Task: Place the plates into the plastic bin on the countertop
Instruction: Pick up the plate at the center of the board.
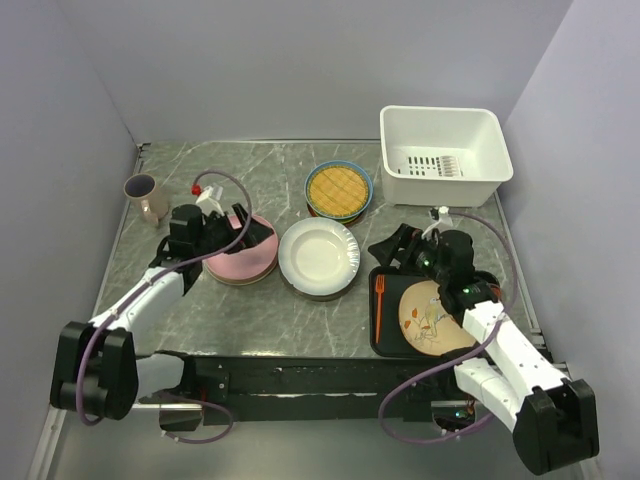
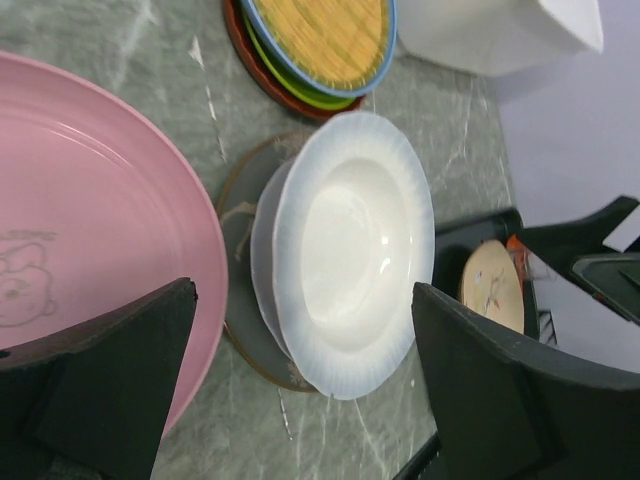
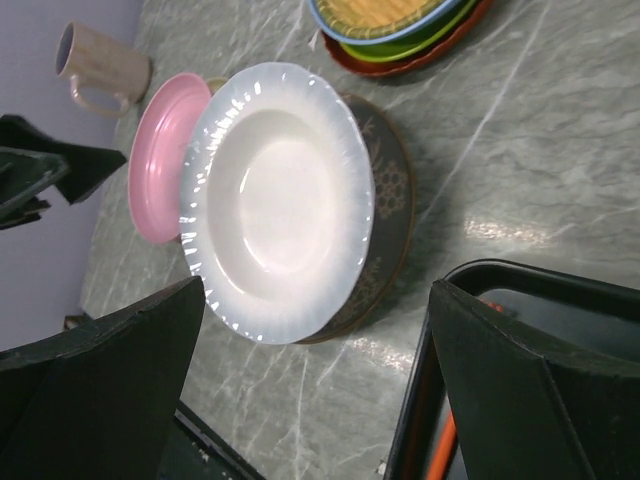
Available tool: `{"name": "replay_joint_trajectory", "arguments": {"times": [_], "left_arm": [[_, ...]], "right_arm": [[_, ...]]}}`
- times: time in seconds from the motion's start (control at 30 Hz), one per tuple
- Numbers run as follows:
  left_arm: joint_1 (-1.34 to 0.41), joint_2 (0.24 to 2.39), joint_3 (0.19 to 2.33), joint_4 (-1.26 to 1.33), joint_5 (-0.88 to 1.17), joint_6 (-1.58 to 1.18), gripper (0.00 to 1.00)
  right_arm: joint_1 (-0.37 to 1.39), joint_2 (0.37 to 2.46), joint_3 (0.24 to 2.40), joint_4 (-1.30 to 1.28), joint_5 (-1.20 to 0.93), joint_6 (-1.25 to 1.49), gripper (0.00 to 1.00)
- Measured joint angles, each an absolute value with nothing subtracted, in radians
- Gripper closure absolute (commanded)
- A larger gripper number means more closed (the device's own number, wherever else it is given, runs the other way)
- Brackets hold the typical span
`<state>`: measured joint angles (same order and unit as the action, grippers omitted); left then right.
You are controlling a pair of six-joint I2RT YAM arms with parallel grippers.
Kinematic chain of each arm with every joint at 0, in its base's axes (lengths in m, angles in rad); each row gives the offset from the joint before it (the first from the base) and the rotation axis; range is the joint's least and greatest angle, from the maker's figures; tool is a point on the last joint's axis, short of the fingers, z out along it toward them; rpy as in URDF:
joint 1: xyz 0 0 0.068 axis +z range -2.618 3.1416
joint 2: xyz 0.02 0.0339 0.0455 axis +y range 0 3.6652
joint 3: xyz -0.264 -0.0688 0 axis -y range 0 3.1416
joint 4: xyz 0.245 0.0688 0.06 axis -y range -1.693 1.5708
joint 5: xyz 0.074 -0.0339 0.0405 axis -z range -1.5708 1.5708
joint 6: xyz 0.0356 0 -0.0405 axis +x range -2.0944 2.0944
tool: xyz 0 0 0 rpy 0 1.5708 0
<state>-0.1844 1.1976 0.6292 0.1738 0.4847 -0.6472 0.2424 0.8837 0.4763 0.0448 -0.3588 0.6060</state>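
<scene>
The counter is grey-green, marbled with thin white veins. The pink plate carries a faint outlined bear. The white plate has a fluted rim and lies on a dark grey plate with a pale pattern. The yellow lattice plate has a blue rim; under it show a yellow-green plate and a red-orange plate. The plastic bin is white with dark slots. The tray is black, with an orange fork and a cream plate with a sprig pattern. The mug is beige.
</scene>
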Motion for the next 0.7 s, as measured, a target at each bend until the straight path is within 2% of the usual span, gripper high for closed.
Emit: {"name": "replay_joint_trajectory", "arguments": {"times": [0.17, 0.27, 0.3, 0.4, 0.7], "left_arm": [[-0.231, 1.271, 0.64, 0.159, 0.502, -0.641, 0.13], [-0.242, 1.322, 0.64, 0.152, 0.507, -0.64, 0.23], [-0.244, 1.333, 0.64, 0.153, 0.509, -0.641, 0.29], [-0.254, 1.374, 0.64, 0.161, 0.518, -0.643, 0.37], [-0.324, 1.443, 0.647, 0.202, 0.534, -0.648, 0.46]], "right_arm": [[0.295, 0.926, 0.476, 0.068, -0.365, 0.612, 0.0], [0.331, 0.953, 0.476, 0.073, -0.363, 0.614, 0.0], [0.339, 0.96, 0.476, 0.076, -0.361, 0.614, 0.0], [0.364, 0.985, 0.476, 0.091, -0.36, 0.617, 0.0], [0.377, 1.028, 0.471, 0.114, -0.358, 0.628, 0.0]]}}
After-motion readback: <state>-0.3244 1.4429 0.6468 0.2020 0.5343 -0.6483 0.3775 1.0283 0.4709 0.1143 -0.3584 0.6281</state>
